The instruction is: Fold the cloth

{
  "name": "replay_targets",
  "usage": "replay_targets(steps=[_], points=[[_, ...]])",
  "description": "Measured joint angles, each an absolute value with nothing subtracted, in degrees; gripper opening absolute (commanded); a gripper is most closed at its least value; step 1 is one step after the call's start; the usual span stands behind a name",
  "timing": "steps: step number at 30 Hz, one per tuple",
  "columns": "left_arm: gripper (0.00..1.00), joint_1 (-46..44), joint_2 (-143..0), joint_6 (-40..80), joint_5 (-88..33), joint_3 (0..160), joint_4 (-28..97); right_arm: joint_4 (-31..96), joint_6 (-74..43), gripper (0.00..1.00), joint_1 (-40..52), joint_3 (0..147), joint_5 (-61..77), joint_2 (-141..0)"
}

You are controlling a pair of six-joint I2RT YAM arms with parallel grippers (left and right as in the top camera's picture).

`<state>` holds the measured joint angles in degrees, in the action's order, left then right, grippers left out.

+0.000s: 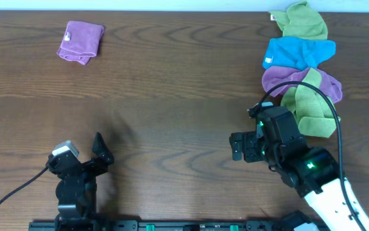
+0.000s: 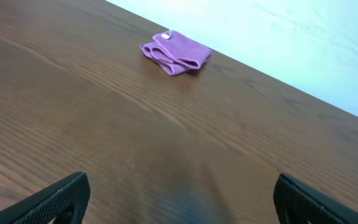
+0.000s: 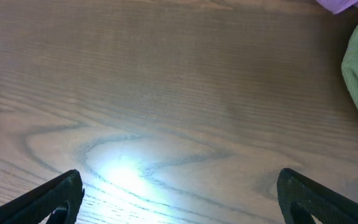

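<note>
Looks finished: leave the cloth (image 1: pixel 80 42), folded small at the table's (image 1: pixel 171 77) far left corner, untouched. Keep left gripper (image 2: pixel 179 202) and right gripper (image 3: pixel 179 202) back, fingers apart, empty.

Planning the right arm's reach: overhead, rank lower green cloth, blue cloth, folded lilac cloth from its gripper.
1. Lower green cloth, just right of the right gripper.
2. Blue cloth, farther back right.
3. Folded lilac cloth, far back left.
</note>
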<state>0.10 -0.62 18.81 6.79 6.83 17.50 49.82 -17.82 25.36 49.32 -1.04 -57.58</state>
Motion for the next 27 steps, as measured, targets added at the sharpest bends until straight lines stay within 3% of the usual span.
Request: replay_targets(steps=[22,27], points=[[0.95,0.1,-0.6,19.5,6.8,6.8,17.5,49.3,-17.1,0.99,25.4,49.3,-2.3,-57.5],[0.96,0.1,-0.6,19.5,6.7,6.8,17.5,37.0,-10.7,0.99,23.0,44.8,-9.2,-50.7]])
